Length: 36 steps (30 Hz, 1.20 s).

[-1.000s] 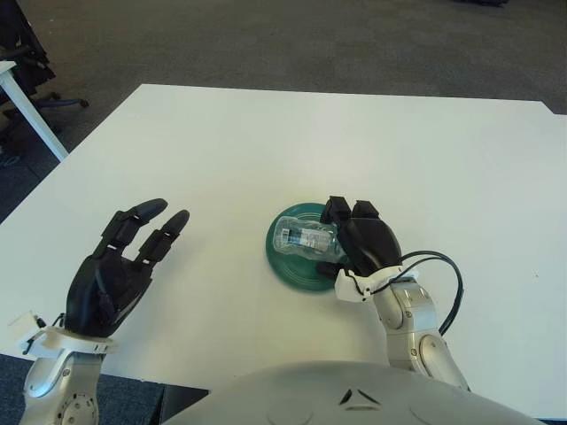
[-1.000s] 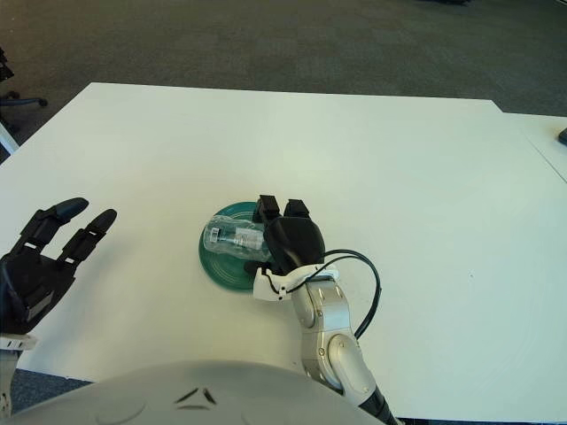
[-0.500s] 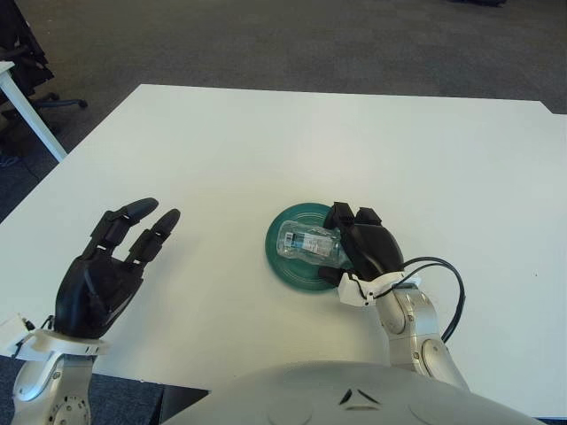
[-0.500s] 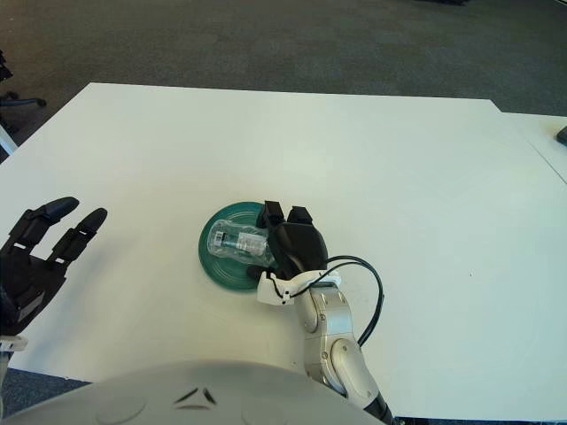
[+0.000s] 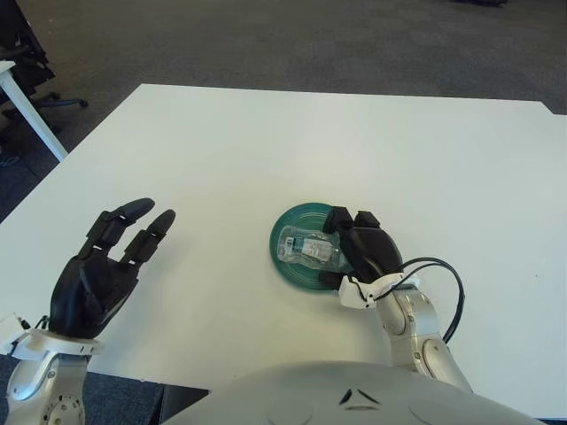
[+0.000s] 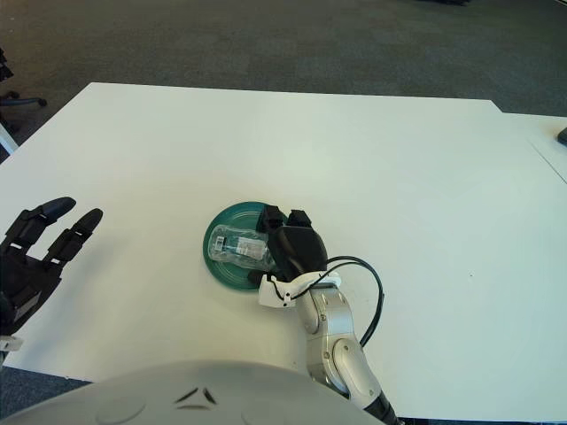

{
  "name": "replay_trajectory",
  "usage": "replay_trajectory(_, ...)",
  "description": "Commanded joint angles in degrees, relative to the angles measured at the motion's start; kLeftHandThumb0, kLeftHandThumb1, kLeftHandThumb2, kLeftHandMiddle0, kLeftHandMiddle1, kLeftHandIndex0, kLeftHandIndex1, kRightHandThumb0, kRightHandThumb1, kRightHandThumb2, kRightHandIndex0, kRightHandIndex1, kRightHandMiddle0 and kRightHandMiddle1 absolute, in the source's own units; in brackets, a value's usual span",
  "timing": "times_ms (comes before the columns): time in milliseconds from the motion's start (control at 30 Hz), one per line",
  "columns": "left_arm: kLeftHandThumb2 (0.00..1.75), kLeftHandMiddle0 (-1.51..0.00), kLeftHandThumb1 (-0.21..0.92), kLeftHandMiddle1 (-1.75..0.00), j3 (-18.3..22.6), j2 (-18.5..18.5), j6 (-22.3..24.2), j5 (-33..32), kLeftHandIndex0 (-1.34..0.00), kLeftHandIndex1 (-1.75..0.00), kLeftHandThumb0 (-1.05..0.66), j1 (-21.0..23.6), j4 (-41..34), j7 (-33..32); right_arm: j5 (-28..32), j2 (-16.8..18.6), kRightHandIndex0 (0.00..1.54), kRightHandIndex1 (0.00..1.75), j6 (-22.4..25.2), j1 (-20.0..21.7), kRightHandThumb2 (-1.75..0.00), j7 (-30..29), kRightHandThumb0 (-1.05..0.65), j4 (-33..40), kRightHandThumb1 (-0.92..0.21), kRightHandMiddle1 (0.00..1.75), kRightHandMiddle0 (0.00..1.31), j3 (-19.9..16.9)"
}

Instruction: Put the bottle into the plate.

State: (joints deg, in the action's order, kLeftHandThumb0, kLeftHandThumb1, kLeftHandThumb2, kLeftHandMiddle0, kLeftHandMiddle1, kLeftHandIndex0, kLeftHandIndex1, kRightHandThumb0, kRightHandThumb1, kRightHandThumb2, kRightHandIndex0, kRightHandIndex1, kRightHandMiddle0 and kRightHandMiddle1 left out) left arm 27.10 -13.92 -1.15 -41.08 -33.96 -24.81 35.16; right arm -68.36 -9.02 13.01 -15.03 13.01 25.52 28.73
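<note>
A clear plastic bottle (image 5: 306, 249) with a printed label lies on its side inside the round green plate (image 5: 295, 220), near the middle of the white table (image 5: 266, 142). My right hand (image 5: 342, 249) sits at the plate's right side. Its fingers curl over the bottle's right end and its thumb is underneath at the plate's near rim. My left hand (image 5: 120, 244) hovers at the table's near left, fingers spread, holding nothing, well apart from the plate.
A black cable (image 5: 447, 292) loops beside my right wrist. Dark carpet lies beyond the table's far edge. A white table leg and an office chair (image 5: 27, 62) stand at the far left.
My right hand has kept hold of the bottle in the plate and shifted slightly right. My left hand has drawn back a little toward the near left edge.
</note>
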Motion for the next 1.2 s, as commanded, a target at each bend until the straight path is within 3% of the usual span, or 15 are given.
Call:
replay_trajectory(0, 0.8, -0.32, 0.92, -0.19, 0.03, -0.06, -0.36, -0.13, 0.0, -0.92, -0.76, 0.58, 0.08, 0.17, -0.81, -2.37, 0.19, 0.69, -1.13, -0.63, -0.7, 0.21, -0.96, 0.11, -0.9, 1.05, 0.05, 0.02)
replay_trajectory(67, 0.8, -0.32, 0.92, -0.18, -0.01, -0.21, -0.02, -0.19, 0.0, -0.92, -0.76, 0.59, -0.12, -0.01, -0.82, -4.51, 0.14, 0.4, -2.94, -0.03, -0.74, 0.22, -1.01, -0.65, -0.91, 0.72, 0.02, 0.07)
replay_trajectory(133, 0.8, -0.32, 0.92, -0.18, -0.03, -0.26, 0.1, -0.18, 0.0, -0.92, -0.76, 0.55, -0.24, -0.1, -0.74, -5.31, 0.12, 0.27, -3.68, 0.23, -0.77, 0.24, -1.03, -0.84, -0.92, 0.54, 0.01, 0.07)
replay_trajectory(233, 0.81, -0.32, 0.92, -0.18, -0.09, -0.56, 0.4, 0.29, 0.0, -0.91, -0.76, 0.85, 0.07, -0.47, -0.35, -7.14, 0.06, 0.13, -5.85, 1.02, -0.83, -0.63, -1.04, -1.56, -0.92, 0.28, 0.0, 0.08)
replay_trajectory(367, 0.8, -0.32, 0.92, -0.18, -0.42, -0.93, 0.61, 0.92, 0.0, -0.9, -0.75, 1.1, 0.13, -0.49, 0.24, -7.78, 0.02, 0.05, -7.36, 1.86, -0.88, -3.1, -1.05, -2.6, -0.92, 0.07, 0.0, -0.37)
replay_trajectory(1167, 0.78, -0.32, 0.92, -0.16, -2.06, -2.4, 1.06, 2.07, 0.0, -0.9, -0.76, 2.82, 0.97, 1.22, 1.43, -7.36, 0.03, 0.01, -7.94, 2.55, -0.98, -3.73, -1.05, 0.57, -0.92, 0.0, 0.0, -2.9)
